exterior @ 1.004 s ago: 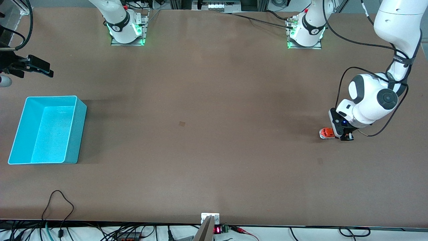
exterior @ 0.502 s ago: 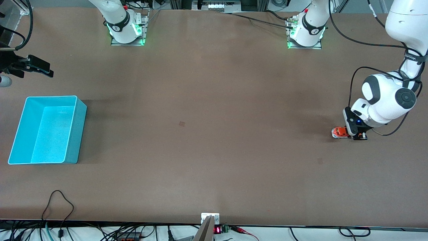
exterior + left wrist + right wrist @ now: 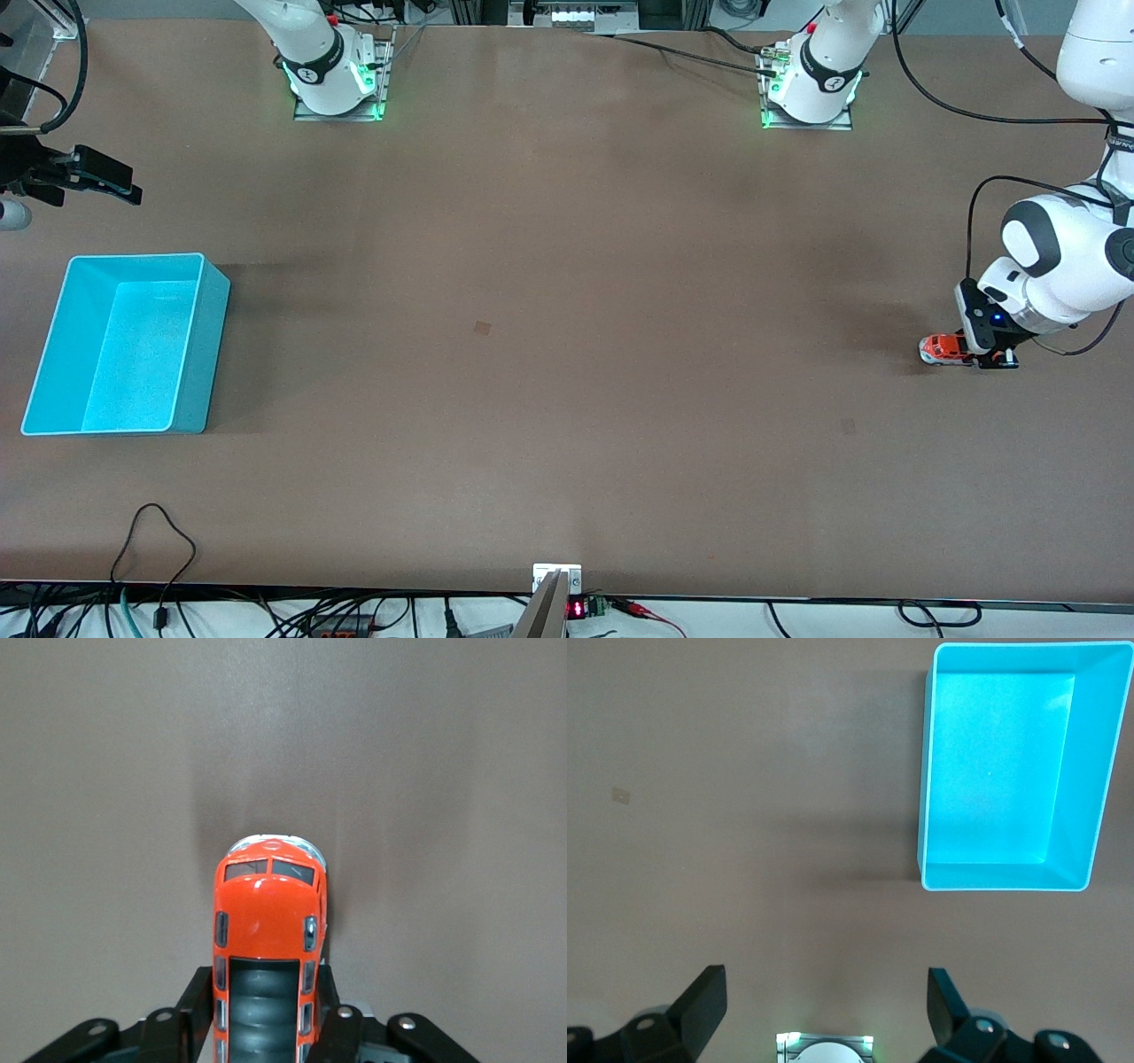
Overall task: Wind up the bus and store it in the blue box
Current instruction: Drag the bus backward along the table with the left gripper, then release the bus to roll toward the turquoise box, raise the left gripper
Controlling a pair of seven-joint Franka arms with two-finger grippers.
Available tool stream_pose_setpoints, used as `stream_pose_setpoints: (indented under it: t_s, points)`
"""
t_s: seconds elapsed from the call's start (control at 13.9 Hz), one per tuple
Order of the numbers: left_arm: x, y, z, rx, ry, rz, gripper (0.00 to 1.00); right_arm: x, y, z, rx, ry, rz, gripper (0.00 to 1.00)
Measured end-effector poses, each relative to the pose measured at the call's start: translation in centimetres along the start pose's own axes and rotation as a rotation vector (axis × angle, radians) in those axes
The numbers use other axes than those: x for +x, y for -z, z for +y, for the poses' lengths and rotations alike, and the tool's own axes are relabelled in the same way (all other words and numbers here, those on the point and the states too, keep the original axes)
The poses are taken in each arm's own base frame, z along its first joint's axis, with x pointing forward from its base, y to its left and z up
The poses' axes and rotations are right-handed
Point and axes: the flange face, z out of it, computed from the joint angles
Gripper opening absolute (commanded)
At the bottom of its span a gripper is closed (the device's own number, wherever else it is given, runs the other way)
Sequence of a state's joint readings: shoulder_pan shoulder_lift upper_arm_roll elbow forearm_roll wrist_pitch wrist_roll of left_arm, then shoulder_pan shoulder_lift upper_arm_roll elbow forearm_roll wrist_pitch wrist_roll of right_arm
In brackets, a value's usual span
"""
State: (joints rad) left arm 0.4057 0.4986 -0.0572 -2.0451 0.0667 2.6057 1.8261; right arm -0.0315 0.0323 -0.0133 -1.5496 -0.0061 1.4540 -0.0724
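The small orange bus stands on the table at the left arm's end, its white-grey front pointing toward the right arm's end. My left gripper is down at its rear, shut on the bus. In the left wrist view the bus sits between the black fingers, which press on both of its sides. The blue box stands open at the right arm's end of the table, with nothing in it. My right gripper waits above the table beside the blue box. In the right wrist view, the right gripper is open.
The two arm bases stand along the table's edge farthest from the front camera. A small dark mark lies mid-table. Cables and a display run along the nearest edge.
My left gripper has pulled the bus backward along the table toward the left arm's end. The right arm and the blue box have not moved.
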Motion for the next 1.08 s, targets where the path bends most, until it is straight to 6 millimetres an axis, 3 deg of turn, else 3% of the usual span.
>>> stream_pose_setpoints:
  t_s: [0.14,0.29,0.72,1.08]
  points:
    - [1.0,-1.8,0.6,-0.062,-0.017,0.027,1.0,0.0,0.0,0.0,0.0,0.0,0.0,1.0]
    - [2.8,-1.5,0.2,-0.095,-0.045,0.05,1.0,0.0,0.0,0.0,0.0,0.0,0.0,1.0]
    - [7.2,6.3,-1.8,-0.105,-0.128,0.066,1.0,0.0,0.0,0.0,0.0,0.0,0.0,1.0]
    - [11.0,9.6,-3.2,-0.061,-0.136,0.063,1.0,0.0,0.0,0.0,0.0,0.0,0.0,1.0]
